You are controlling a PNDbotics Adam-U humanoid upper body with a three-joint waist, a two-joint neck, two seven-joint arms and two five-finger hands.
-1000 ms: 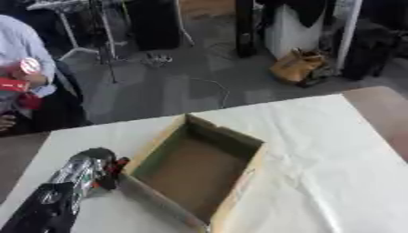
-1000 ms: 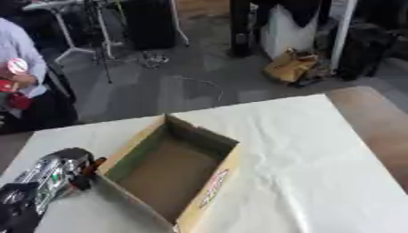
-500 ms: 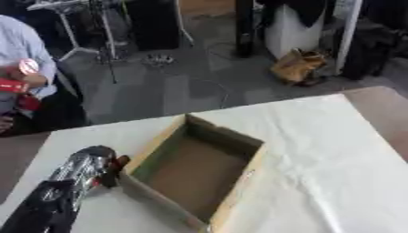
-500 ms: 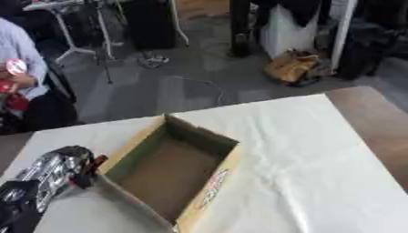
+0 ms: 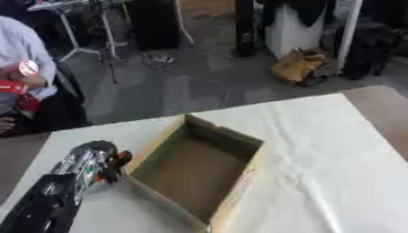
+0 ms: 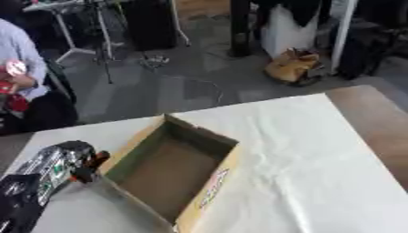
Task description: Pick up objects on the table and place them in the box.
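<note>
Left eye view shows your left hand (image 5: 95,161) coming in from the near-left corner, black arm with a silver end lying just beside the left wall of the box (image 5: 239,179). You cannot tell whether its fingers are open or curled. The open cardboard box sits askew on the white-covered table (image 5: 318,150), left of centre, and you can see only its bare brown floor. Your right hand shows in neither view.
</note>
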